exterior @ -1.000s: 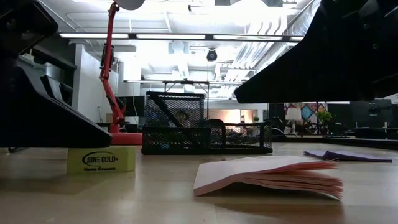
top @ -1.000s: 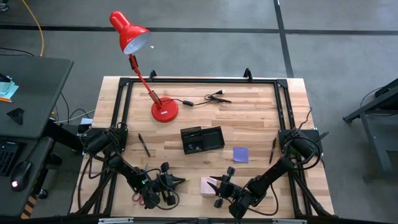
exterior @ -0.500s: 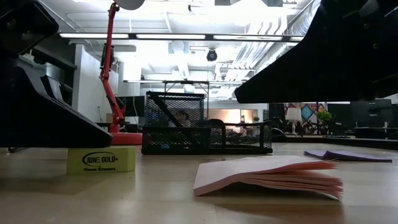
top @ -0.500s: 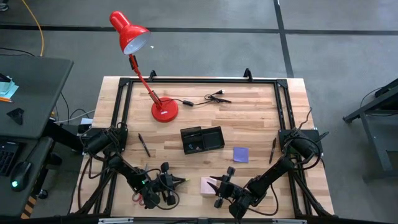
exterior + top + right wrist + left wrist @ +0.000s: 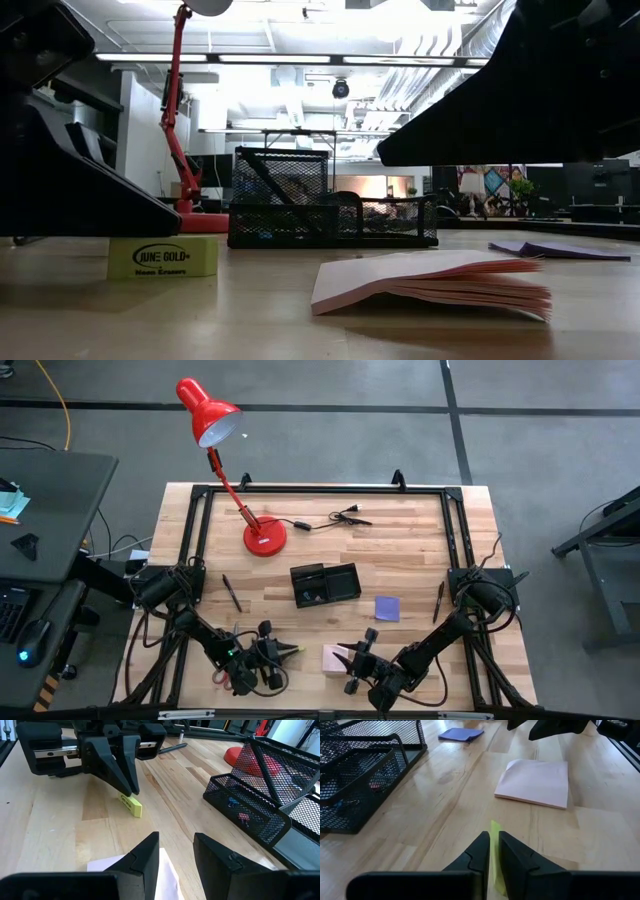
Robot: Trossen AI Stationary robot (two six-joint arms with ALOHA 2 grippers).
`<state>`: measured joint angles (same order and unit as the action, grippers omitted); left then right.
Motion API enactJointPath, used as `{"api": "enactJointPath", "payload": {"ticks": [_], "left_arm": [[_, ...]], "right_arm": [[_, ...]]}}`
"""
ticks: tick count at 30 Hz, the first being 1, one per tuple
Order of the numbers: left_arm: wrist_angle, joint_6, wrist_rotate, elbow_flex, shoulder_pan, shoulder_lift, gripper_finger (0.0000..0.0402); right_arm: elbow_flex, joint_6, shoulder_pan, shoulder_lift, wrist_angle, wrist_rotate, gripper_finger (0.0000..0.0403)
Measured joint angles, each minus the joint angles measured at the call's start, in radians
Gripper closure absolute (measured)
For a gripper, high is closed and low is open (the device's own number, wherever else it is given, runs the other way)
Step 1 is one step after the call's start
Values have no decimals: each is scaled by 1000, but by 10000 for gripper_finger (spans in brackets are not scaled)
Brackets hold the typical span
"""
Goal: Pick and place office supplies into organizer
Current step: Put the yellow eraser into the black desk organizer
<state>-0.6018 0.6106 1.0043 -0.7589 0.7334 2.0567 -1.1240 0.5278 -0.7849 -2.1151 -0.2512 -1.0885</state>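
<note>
A yellow eraser point(image 5: 161, 258) stands on its long edge on the table, near the front. My left gripper point(image 5: 494, 840) lies just over its top, with a narrow slit between the fingers through which the yellow shows. The pale pink pad point(image 5: 535, 782) lies flat to the right of the eraser, its upper sheets curled up. My right gripper point(image 5: 176, 855) hovers open over the pad's edge. The black mesh organizer point(image 5: 325, 584) stands mid-table, and the purple pad point(image 5: 387, 608) lies on the table to its right. Red scissors handles point(image 5: 224, 678) peek out under my left arm. My left gripper reaches from the table's left, nearly level. Its fingers point(image 5: 131, 780) run along the eraser's top edge point(image 5: 131, 802). The low view puts their underside level with that edge, and I cannot tell whether they touch it. The eraser rests on the table.
One black pen point(image 5: 231, 592) lies left of the organizer and another point(image 5: 438, 602) near the right rail. The red desk lamp's base point(image 5: 264, 538) and a black cable with a plug point(image 5: 335, 517) sit at the back. A black frame rims the table.
</note>
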Motion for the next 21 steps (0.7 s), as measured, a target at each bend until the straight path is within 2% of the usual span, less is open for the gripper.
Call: {"api": "enactJointPath", "payload": {"ticks": [12,21], "left_arm": [[0,-5,21,0,1,-1,369],[2,-62,31,0,36,-65,367]], "right_arm": [[0,0,0,0,0,5,289],[0,1,0,0,4,15,289]]}}
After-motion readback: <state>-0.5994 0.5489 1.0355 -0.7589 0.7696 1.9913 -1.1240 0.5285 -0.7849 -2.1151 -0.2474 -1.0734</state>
